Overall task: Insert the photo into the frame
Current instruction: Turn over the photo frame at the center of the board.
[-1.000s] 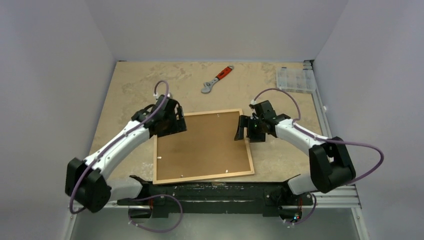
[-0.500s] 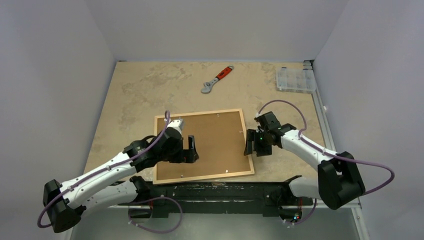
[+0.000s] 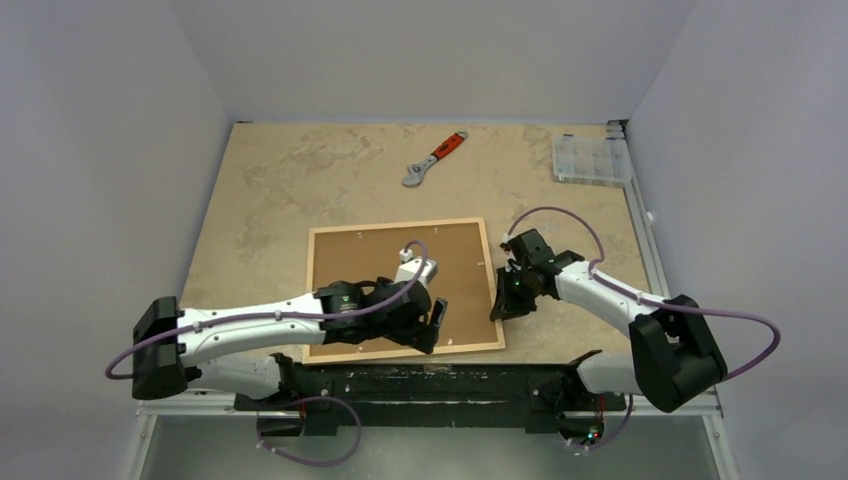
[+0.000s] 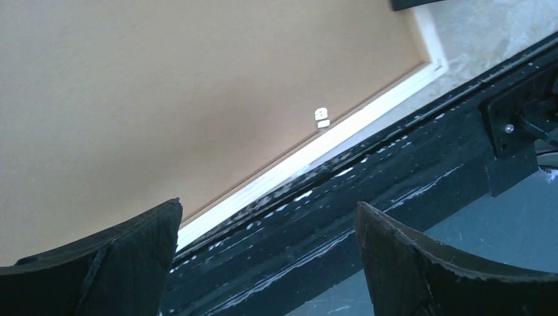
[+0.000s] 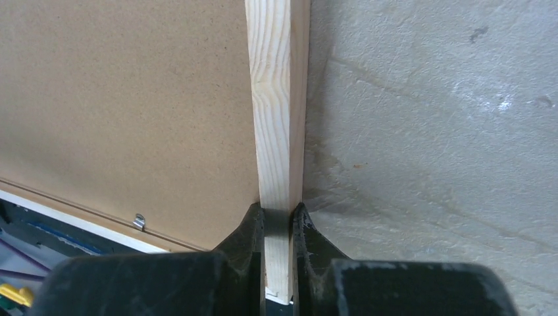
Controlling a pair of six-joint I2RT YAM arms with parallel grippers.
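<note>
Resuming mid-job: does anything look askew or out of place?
The frame lies face down, slightly skewed on the table, with the right gripper shut on its right strip. No photo shows. Nothing spilled or damaged.

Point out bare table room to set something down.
Bare: the far-left corner, between the wrench and the left wall; the strip between wrench and clear organizer box; the patch left of the frame. Crowded: the frame's near edge under the left gripper, and its right edge, clamped by the right gripper.

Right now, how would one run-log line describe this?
frame: back up, backing board in it | right gripper: shut on frame's right strip | left gripper: open over frame's near edge | photo: not in view
</note>
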